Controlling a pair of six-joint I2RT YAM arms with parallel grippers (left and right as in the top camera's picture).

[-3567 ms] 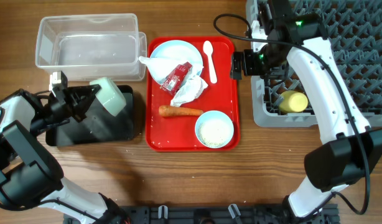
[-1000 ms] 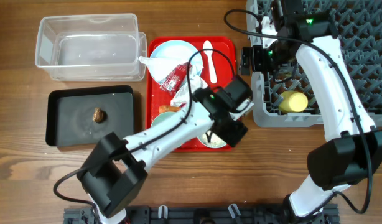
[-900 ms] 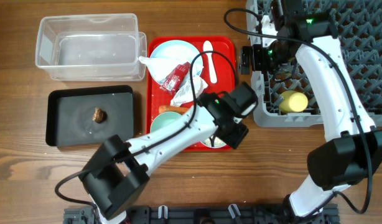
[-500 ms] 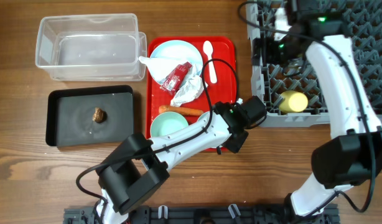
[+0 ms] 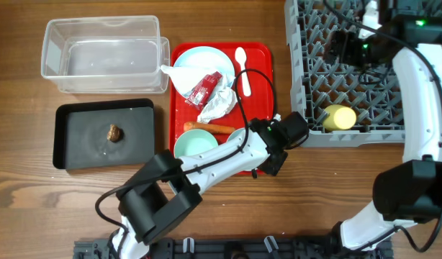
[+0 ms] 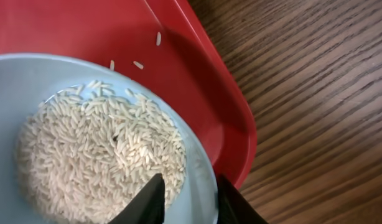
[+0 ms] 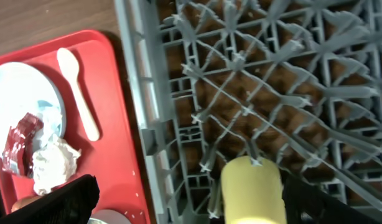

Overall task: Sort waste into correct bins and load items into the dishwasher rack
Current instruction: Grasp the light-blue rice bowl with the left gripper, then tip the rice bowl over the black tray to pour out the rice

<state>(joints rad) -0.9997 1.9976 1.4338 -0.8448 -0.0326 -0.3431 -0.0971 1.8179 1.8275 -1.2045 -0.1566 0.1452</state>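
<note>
My left gripper (image 6: 188, 199) is closing on the rim of the pale-blue bowl (image 6: 200, 180) full of white rice (image 6: 97, 149), one finger inside and one outside, at the red tray's front right corner (image 5: 268, 160). An empty mint bowl (image 5: 196, 147) sits beside it. The carrot (image 5: 210, 129), tissue (image 5: 219, 104), red wrapper (image 5: 204, 88), plate (image 5: 196, 61) and spoon (image 5: 242, 61) lie on the tray. A brown scrap (image 5: 114, 132) lies in the black tray (image 5: 70, 144). My right gripper (image 7: 190, 202) is open above the grey rack (image 5: 350, 79), behind the yellow cup (image 7: 250, 186).
The clear tub (image 5: 102, 54) stands at the back left, behind the black tray. A few loose rice grains (image 6: 136, 64) lie on the red tray (image 6: 197, 74). Bare wooden table (image 6: 315, 93) lies right of the tray's edge.
My left arm swung from the black tray to the rice bowl and settled on its rim; the mint bowl now sits on the red tray. My right gripper moved right, further over the rack.
</note>
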